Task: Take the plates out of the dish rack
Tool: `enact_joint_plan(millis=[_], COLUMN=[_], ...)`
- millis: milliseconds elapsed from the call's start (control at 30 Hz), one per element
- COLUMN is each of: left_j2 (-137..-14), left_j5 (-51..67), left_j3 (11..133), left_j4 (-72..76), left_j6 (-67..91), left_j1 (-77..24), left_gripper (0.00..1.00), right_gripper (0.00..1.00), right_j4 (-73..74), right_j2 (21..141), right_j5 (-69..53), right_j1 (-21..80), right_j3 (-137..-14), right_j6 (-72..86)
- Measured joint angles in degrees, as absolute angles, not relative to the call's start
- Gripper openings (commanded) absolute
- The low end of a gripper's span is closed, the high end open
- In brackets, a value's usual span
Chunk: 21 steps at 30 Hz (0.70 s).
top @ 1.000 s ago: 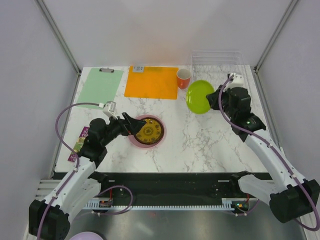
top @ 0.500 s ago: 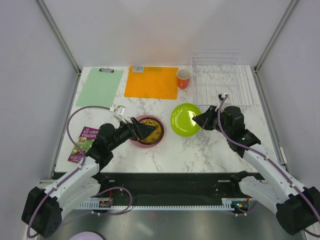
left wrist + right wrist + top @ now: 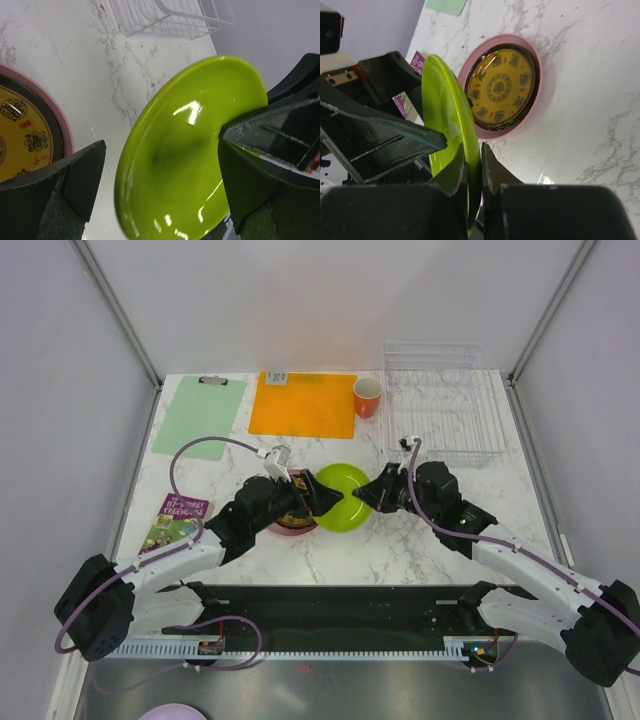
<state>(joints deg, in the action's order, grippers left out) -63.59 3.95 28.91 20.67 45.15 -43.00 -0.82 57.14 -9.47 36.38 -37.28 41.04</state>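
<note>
Your right gripper (image 3: 474, 167) pinched the green plate (image 3: 345, 502); the left gripper (image 3: 160, 170) stood open. The far-right rack (image 3: 445, 412) held nothing; only stacking remained.

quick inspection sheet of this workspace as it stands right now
surface: white marble table, nothing spilled
job's things: lime green plate held tilted above the table between the arms; yellow-gold plate stacked in pink plate; dish rack far right, no plates in it
clutter: orange cup, orange mat, green clipboard, purple booklet
grippers: right tool shut on the green plate's rim; left tool open, jaws either side of that plate
cables: purple cables loop off each arm, no snag seen
surroundings: white walls, metal frame posts
</note>
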Motion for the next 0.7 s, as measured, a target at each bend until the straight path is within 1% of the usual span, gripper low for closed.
enact_joint_plan(millis=[67, 100, 167, 200, 233, 267, 300, 367, 467, 500, 533, 600, 633, 667, 700], left_j2=[-64.75, -64.95, -64.79, -64.4, -63.59, -62.74, -61.32, -58.02, -54.17, -53.3, -52.77, -52.03, -51.77, -51.48, -51.2], left_j5=[2.98, 2.55, 0.8, -0.19, -1.34, -2.0, -2.17, -3.03, -4.54, -5.02, -5.39, -6.96, -7.7, -8.6, -9.26], left_j3=[30.33, 30.65, 30.76, 30.65, 30.35, 30.06, 29.58, 29.34, 29.28, 29.28, 29.28, 29.04, 28.67, 28.27, 27.92], left_j4=[20.97, 21.21, 21.58, 21.65, 21.54, 21.5, 21.85, 21.78, 21.54, 21.1, 20.75, 19.27, 18.48, 17.43, 16.32], left_j6=[45.12, 45.1, 45.06, 44.86, 44.29, 44.25, 44.47, 44.64, 44.47, 44.36, 44.25, 43.27, 42.83, 42.44, 42.09], left_j1=[-43.68, -43.92, -44.75, -45.25, -45.65, -45.8, -45.63, -45.43, -45.74, -45.84, -45.91, -46.11, -46.11, -46.09, -46.09], left_gripper=[0.93, 0.86, 0.68, 0.53, 0.44, 0.38, 0.36, 0.38, 0.46, 0.55, 0.57, 0.57, 0.57, 0.56, 0.52], right_gripper=[0.1, 0.11, 0.11, 0.11, 0.11, 0.12, 0.12, 0.13, 0.13, 0.13, 0.14, 0.15, 0.18, 0.29, 0.35], right_j4=[-1.67, -1.91, -2.35, -2.46, -2.44, -2.33, -2.02, -2.48, -2.61, -2.55, -2.57, -2.28, -1.76, -1.17, -0.75], right_j2=[58.22, 58.61, 59.09, 59.11, 59.09, 59.07, 58.89, 58.35, 57.43, 57.43, 57.45, 57.54, 57.6, 57.8, 58.06], right_j5=[-8.88, -8.78, -8.71, -8.69, -8.64, -8.75, -8.93, -9.34, -9.17, -9.13, -9.08, -8.56, -7.29, -5.96, -4.97], right_j1=[39.03, 39.72, 41.08, 41.47, 41.54, 41.52, 41.23, 41.04, 41.82, 41.89, 42.26, 42.65, 42.63, 42.35, 42.06], right_j3=[-37.28, -37.28, -37.3, -37.32, -37.45, -37.67, -37.87, -38.83, -40.95, -41.45, -41.58, -41.76, -41.78, -41.78, -41.78], right_j6=[41.41, 41.6, 41.93, 42.06, 42.13, 42.22, 42.87, 43.07, 42.5, 42.13, 41.93, 41.67, 41.23, 40.93, 40.71])
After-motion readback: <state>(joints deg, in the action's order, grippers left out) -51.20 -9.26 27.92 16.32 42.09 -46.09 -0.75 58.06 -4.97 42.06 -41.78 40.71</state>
